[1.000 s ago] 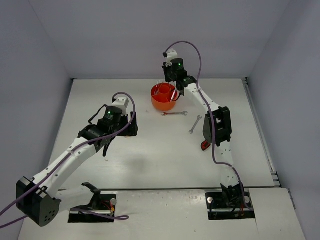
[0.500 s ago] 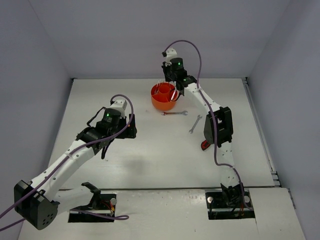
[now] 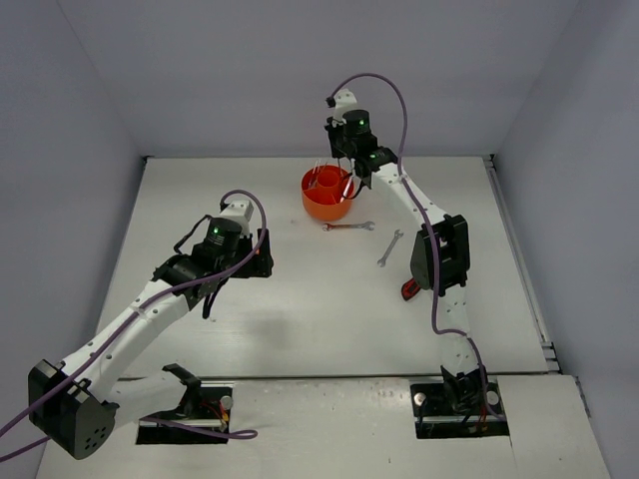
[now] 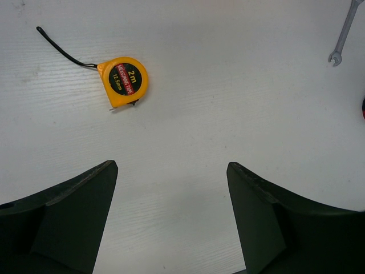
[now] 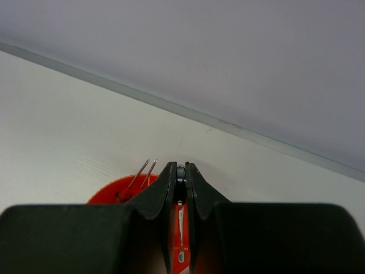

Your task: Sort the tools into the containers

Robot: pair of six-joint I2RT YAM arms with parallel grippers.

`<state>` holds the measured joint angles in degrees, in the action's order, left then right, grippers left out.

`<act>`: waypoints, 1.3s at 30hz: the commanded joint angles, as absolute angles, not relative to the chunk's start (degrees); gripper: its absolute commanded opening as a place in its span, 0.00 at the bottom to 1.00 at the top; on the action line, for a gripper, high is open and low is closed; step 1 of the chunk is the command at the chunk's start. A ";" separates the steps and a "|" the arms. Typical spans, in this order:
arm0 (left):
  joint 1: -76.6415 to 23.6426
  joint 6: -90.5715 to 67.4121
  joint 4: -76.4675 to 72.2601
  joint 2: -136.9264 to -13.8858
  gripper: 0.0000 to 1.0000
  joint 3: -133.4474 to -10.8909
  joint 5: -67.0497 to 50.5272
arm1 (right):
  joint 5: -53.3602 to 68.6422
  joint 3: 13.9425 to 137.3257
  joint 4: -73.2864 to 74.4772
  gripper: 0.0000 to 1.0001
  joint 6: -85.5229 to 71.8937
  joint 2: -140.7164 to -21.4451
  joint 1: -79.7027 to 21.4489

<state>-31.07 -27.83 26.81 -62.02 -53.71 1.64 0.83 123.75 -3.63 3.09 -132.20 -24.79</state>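
Left gripper (image 4: 171, 165) fingers fill the bottom of the left wrist view, jaws spread wide and holding nothing, above the white table (image 4: 239, 114). Yellow-black tape measure (image 4: 122, 81) lies flat on the table beyond the fingers, apart from them, with its black strap (image 4: 60, 48) trailing away. Right gripper (image 5: 179, 168) hangs directly over the orange tub (image 5: 108, 194) at the far side of the table, jaws nearly closed and pinched on a slim silver tool (image 5: 181, 228) that hangs down between them; its type cannot be told. Two thin metal shafts (image 5: 142, 169) stand tilted out of the tub. Nearer wrench (image 3: 389, 247) and farther wrench (image 3: 348, 227), both silver, lie on the table just in front of the tub, apart from each other. Red-black utility knife (image 3: 408, 290) lies on the table, partly hidden by the right arm (image 3: 444, 249).
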 commanded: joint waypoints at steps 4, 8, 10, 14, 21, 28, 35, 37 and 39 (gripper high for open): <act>-31.26 -28.36 24.70 -59.76 0.75 -54.12 2.75 | 1.49 129.63 -8.11 0.00 3.44 -132.97 -24.15; -31.20 -28.13 24.87 -59.41 0.75 -54.05 2.81 | 1.32 130.16 -8.36 0.00 3.88 -133.87 -23.99; -31.20 -28.05 24.87 -59.41 0.75 -53.98 2.81 | 1.32 130.08 -8.51 0.00 4.18 -134.39 -23.85; -31.22 -27.95 24.90 -59.44 0.75 -53.97 2.88 | 1.41 130.34 -8.79 0.00 4.66 -135.96 -23.82; -31.25 -27.86 25.65 -58.74 0.75 -53.68 3.11 | 1.58 129.74 -8.84 0.03 4.96 -137.90 -23.82; -31.23 -27.69 26.25 -57.87 0.75 -53.14 3.72 | 1.14 127.83 -8.84 0.08 5.10 -138.09 -23.82; -31.25 -27.65 26.07 -57.96 0.75 -53.26 3.66 | 0.97 125.53 -8.88 0.14 4.92 -136.26 -23.87; -31.20 -27.44 26.09 -57.93 0.75 -53.26 3.60 | 0.89 124.96 -8.88 0.17 4.85 -135.59 -23.82; -31.20 -27.25 26.19 -57.83 0.75 -53.26 3.69 | 0.44 123.59 -8.88 0.19 4.75 -134.57 -23.82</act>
<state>-31.07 -27.73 27.29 -58.89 -52.64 2.87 0.89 124.92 -4.75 4.58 -140.46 -24.29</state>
